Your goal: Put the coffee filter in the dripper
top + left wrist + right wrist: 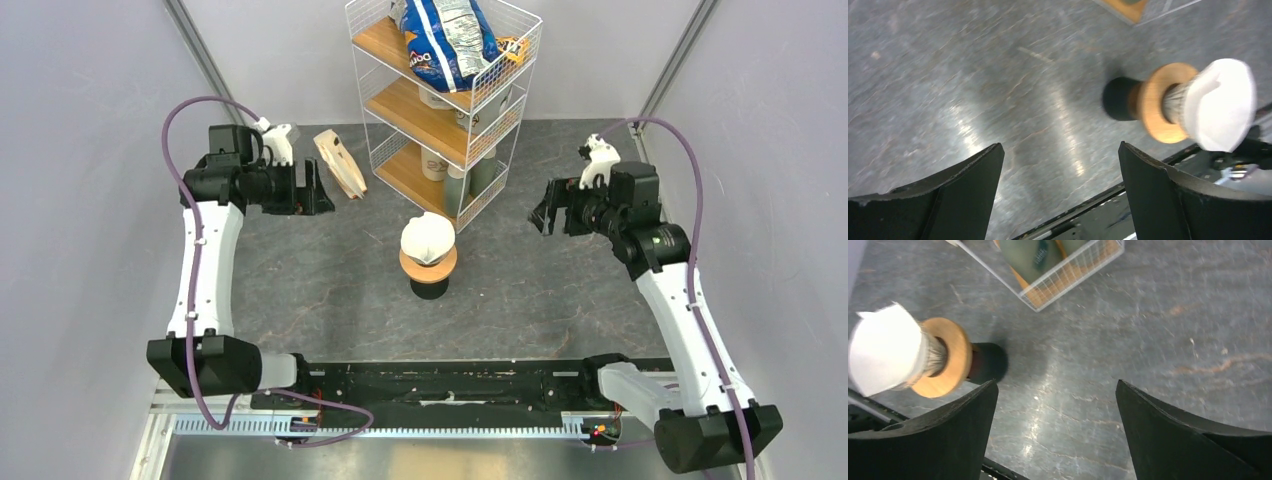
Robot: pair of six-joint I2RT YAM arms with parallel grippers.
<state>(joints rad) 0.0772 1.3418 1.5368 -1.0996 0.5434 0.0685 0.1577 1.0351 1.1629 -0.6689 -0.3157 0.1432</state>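
The dripper (pixel 429 267), a tan ring on a dark cup-like body, stands mid-table in the top view. The white coffee filter (pixel 428 240) sits in its top as an open cone. Both show in the left wrist view, dripper (pixel 1154 107) and filter (pixel 1223 110), and in the right wrist view, dripper (pixel 950 357) and filter (pixel 885 352). My left gripper (pixel 318 190) is open and empty, raised at the far left. My right gripper (pixel 542 218) is open and empty, raised at the right. Both are well apart from the dripper.
A white wire shelf rack (pixel 440 110) with wooden shelves stands behind the dripper, holding a blue chip bag (pixel 445 40) and cups. A beige folded paper packet (pixel 340 163) lies left of the rack, near my left gripper. Grey walls close in both sides.
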